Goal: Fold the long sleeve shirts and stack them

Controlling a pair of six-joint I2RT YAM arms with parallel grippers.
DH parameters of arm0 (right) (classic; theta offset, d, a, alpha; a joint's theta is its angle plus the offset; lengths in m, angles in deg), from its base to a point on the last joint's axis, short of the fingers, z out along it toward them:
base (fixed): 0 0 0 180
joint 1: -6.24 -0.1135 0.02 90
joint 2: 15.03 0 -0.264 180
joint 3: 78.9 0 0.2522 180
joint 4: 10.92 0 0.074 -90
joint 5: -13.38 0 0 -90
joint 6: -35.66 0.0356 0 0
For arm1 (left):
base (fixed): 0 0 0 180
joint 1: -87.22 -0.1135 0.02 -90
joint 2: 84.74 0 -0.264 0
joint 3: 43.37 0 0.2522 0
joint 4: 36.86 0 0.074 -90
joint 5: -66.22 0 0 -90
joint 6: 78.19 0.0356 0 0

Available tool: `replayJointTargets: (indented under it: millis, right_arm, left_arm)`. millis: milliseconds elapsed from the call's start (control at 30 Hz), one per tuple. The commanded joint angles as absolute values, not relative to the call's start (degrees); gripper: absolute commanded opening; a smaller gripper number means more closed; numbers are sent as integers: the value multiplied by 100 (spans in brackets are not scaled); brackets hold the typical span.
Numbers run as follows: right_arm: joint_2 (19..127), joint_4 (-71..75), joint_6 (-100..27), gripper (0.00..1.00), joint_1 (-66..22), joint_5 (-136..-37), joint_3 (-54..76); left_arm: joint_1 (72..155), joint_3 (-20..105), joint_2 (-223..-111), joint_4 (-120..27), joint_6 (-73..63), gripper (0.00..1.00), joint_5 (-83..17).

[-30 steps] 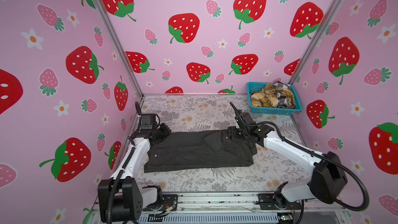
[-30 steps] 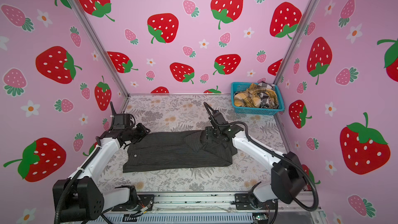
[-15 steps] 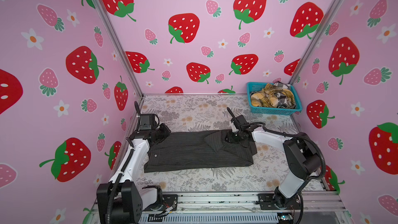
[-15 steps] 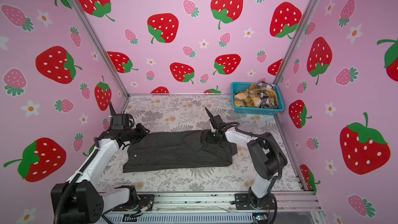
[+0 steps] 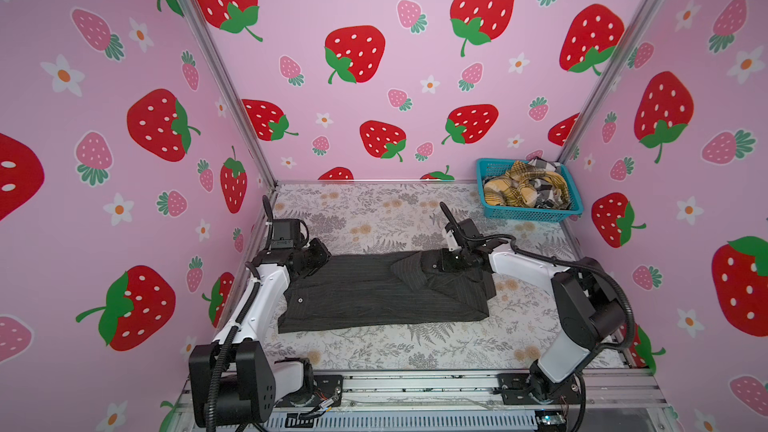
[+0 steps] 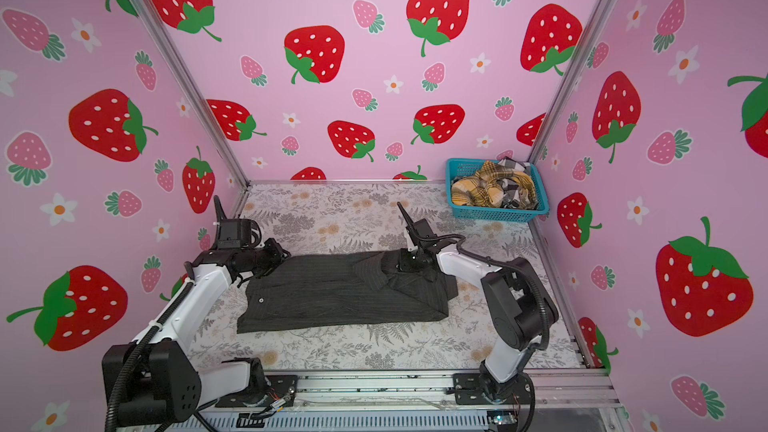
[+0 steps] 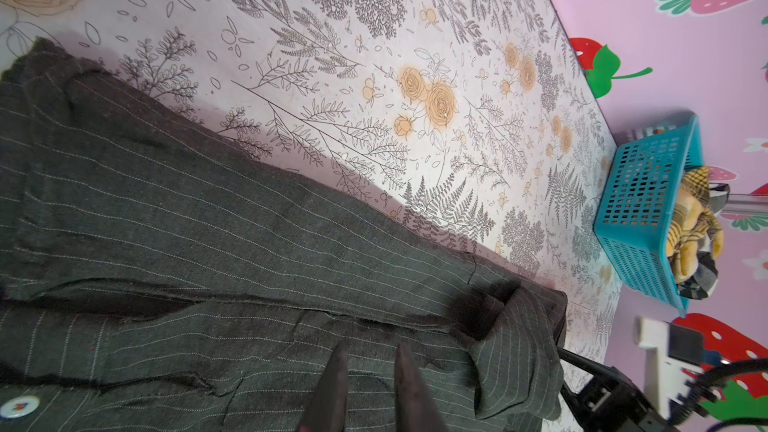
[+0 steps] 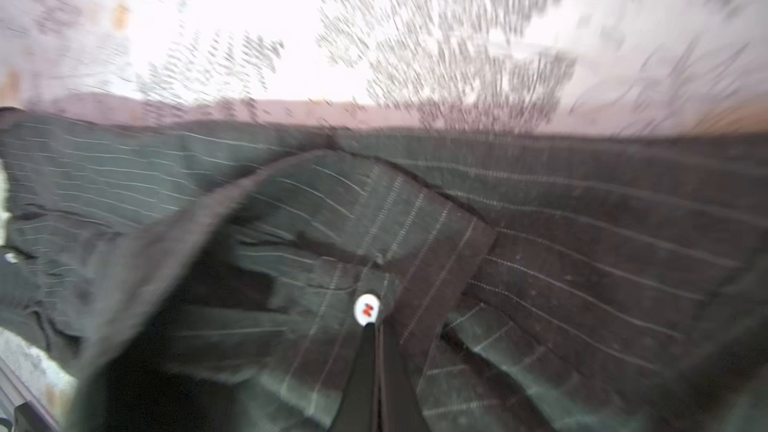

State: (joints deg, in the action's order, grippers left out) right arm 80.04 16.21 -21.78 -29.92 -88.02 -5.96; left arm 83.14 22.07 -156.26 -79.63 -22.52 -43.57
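Shirt (image 5: 374, 297), dark pinstriped, lies lengthwise side to side: your left gripper (image 7: 368, 353) at one end, fingers narrowly parted, grip unclear; your right gripper (image 8: 375, 328) by the collar (image 5: 409, 274), fingers closed.

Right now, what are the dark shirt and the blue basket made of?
The shirt looks like woven cloth, matte dark grey with thin pale stripes; it creases and lies limp, but which fibre I cannot tell. The basket looks like smooth moulded plastic: stiff turquoise walls with even rows of holes.
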Motion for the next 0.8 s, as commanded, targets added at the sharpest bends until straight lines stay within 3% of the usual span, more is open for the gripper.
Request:
replayJointTargets:
  millis: [0,233,467,633,767]
  right_arm:
    - [7431,1701,-2553,0,-3045,-8472,-246]
    - [7466,2286,-2685,0,-3084,-8225,93]
    - [6838,1675,-2947,0,-3406,-8409,-106]
    - [6709,1811,-4059,0,-4362,-7113,654]
    - [6827,1615,-5042,0,-5094,-6656,1087]
  left_arm:
    - [8340,2483,-15628,-8045,-2190,22,-4415]
    - [8340,2471,-15672,-8014,-2212,18,-4417]
    - [8341,2444,-15672,-7955,-2251,17,-4582]
    - [8335,2509,-15466,-7852,-2421,18,-4672]
    - [8341,2524,-15207,-7828,-2550,19,-4616]
